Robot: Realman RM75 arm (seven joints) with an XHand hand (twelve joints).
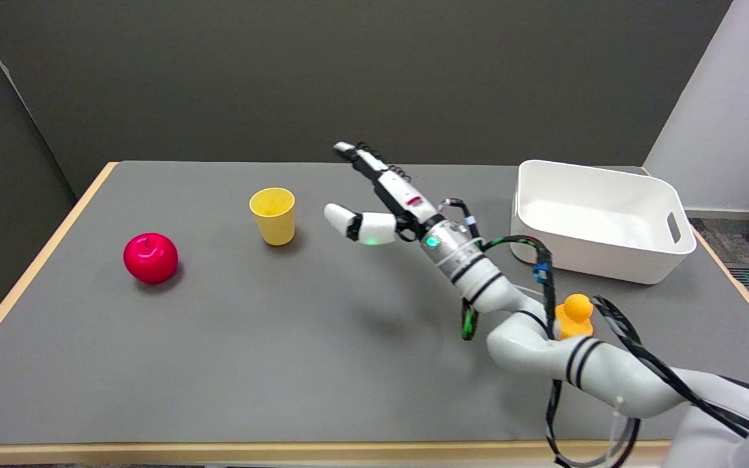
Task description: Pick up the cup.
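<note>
A yellow cup (273, 215) stands upright on the grey table (251, 338), left of centre towards the back. My right hand (381, 198) hangs in the air to the cup's right, a short gap away and not touching it. Its fingers are stretched out and spread, the thumb pointing towards the cup, and it holds nothing. The white right arm reaches in from the lower right.
A red apple (151, 258) lies on the table to the left of the cup. A white plastic bin (599, 218) sits at the back right. A small orange figure (573, 314) stands behind my forearm, partly hidden.
</note>
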